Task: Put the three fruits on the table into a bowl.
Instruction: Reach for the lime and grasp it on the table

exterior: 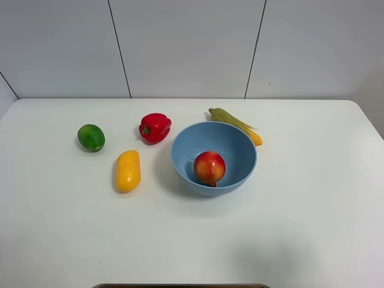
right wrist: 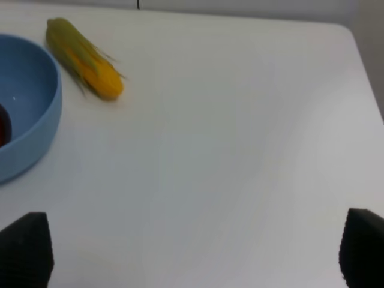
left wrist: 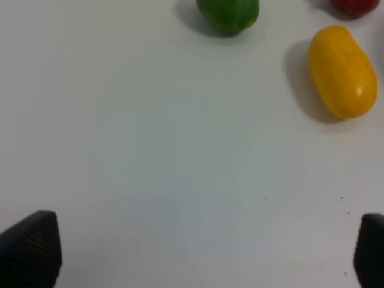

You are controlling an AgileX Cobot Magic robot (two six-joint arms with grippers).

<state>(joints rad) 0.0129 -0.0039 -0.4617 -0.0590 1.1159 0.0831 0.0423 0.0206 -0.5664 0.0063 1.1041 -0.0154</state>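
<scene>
The light-blue bowl [exterior: 213,157] stands mid-table with the red-orange pomegranate-like fruit [exterior: 209,167] inside it. The green lime-like fruit [exterior: 91,137] and the yellow mango [exterior: 128,171] lie on the white table [exterior: 288,228] to the left of the bowl. The left wrist view shows the lime [left wrist: 228,13] and mango [left wrist: 342,70] ahead of my open, empty left gripper [left wrist: 204,252]. The right wrist view shows the bowl's rim [right wrist: 27,114] ahead of my open, empty right gripper [right wrist: 192,252]. Neither gripper shows in the exterior high view.
A red bell pepper [exterior: 155,127] lies just behind and left of the bowl. A corn cob with green husk [exterior: 235,125] lies behind the bowl; it also shows in the right wrist view [right wrist: 87,60]. The table's right edge [right wrist: 366,66] is near.
</scene>
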